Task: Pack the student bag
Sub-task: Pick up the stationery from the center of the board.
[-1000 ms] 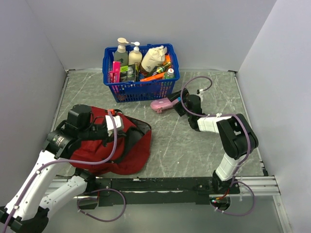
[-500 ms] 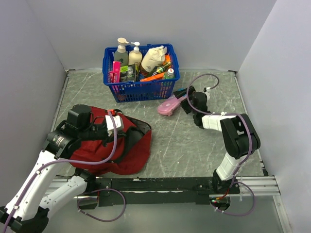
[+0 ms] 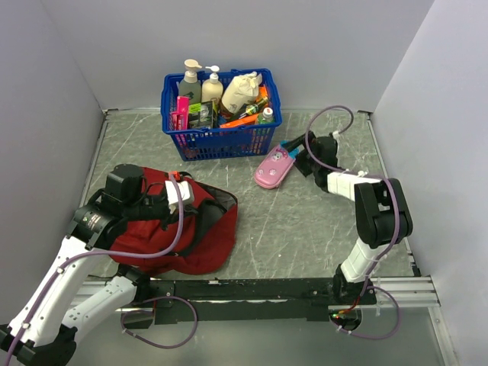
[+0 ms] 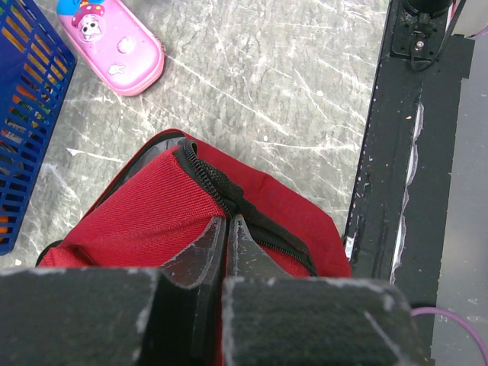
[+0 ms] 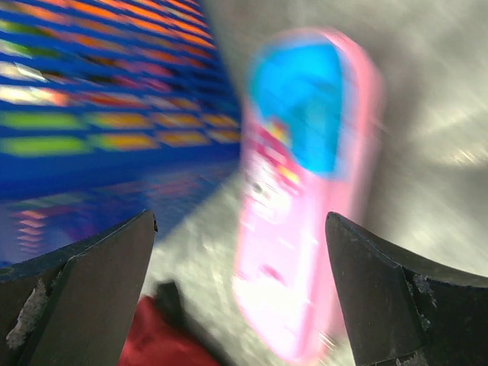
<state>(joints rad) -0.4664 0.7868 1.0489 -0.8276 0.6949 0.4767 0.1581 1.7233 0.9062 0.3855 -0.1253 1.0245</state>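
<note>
Blurred in right wrist view: pink case [image 5: 305, 191], print unreadable; blue basket [image 5: 107, 99], smeared. Cut by left wrist view's edge: same basket. Partly hidden under left arm [image 3: 99, 221]: student bag [image 3: 210, 240].

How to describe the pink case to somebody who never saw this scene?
Find the blue basket at the far edge of the table. Beside its front right corner lies the pink case, oval, blue-patched: the only pink thing outside the basket.

Left hand [image 4: 227, 223], tips together, at the student bag [image 4: 145, 206] zipper trim (pink case [image 4: 114, 42] beyond, beside blue basket [image 4: 27, 114]).
</note>
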